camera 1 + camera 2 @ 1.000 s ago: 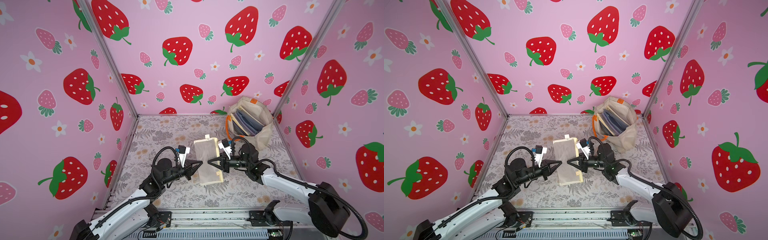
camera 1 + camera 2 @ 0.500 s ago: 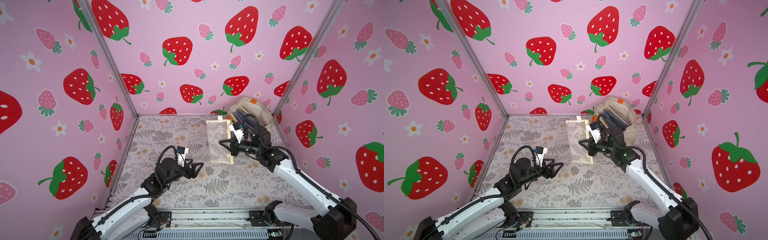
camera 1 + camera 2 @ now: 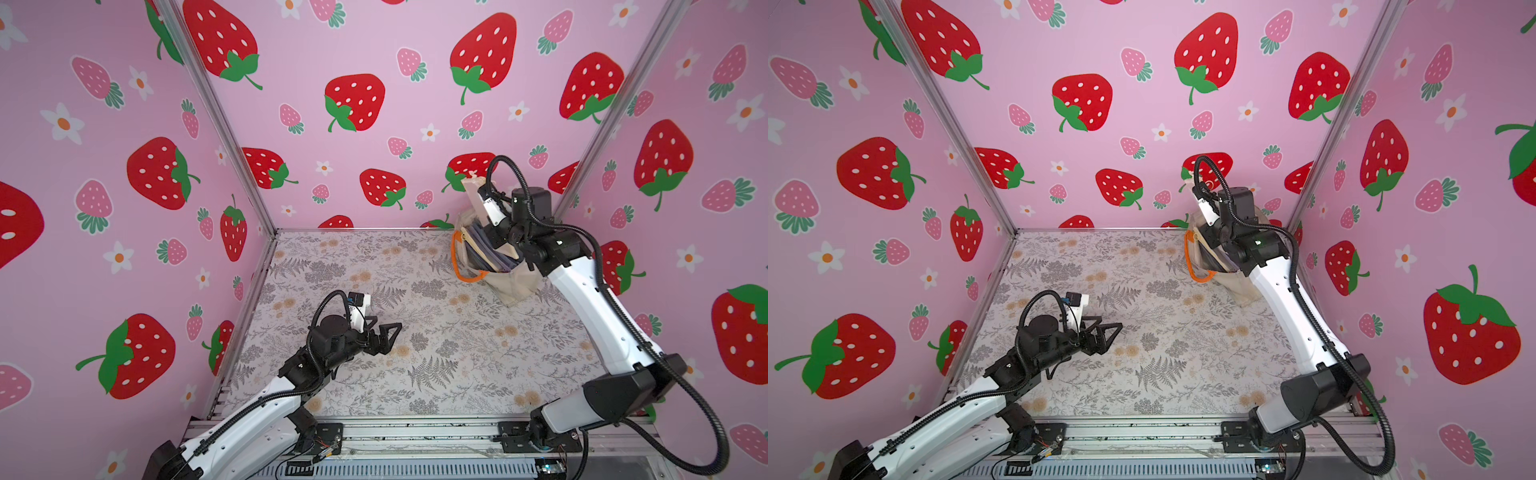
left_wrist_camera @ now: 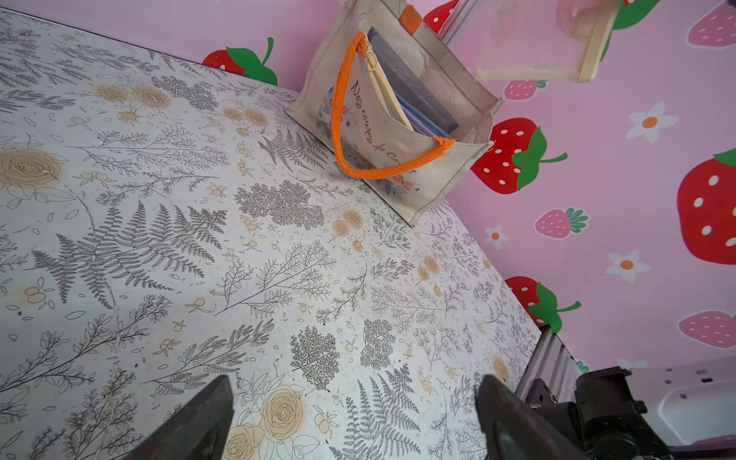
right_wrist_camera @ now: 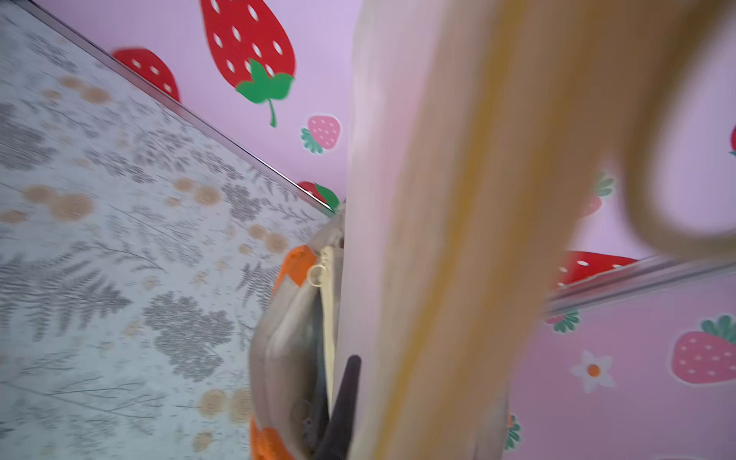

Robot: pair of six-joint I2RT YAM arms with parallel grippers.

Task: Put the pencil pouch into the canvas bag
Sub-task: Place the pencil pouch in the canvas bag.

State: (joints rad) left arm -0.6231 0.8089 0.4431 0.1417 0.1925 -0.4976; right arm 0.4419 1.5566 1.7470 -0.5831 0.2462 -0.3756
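The canvas bag (image 3: 515, 286) stands open, with flat things (image 4: 410, 79) already inside it. The pencil pouch (image 4: 537, 44) hangs tilted in the air just above the bag's mouth and is not inside yet. My right claw (image 3: 496, 232) is pinching the pouch over the bag. My left claw (image 3: 390, 336) is spread wide and empty, well away from the bag, up in the air over the table (image 3: 457, 353).

I think the carrying is done. Lowering and letting go are left.

On the bag's side I can read "Nos coups de Co". The orange handle (image 4: 338, 119) hides the rest.
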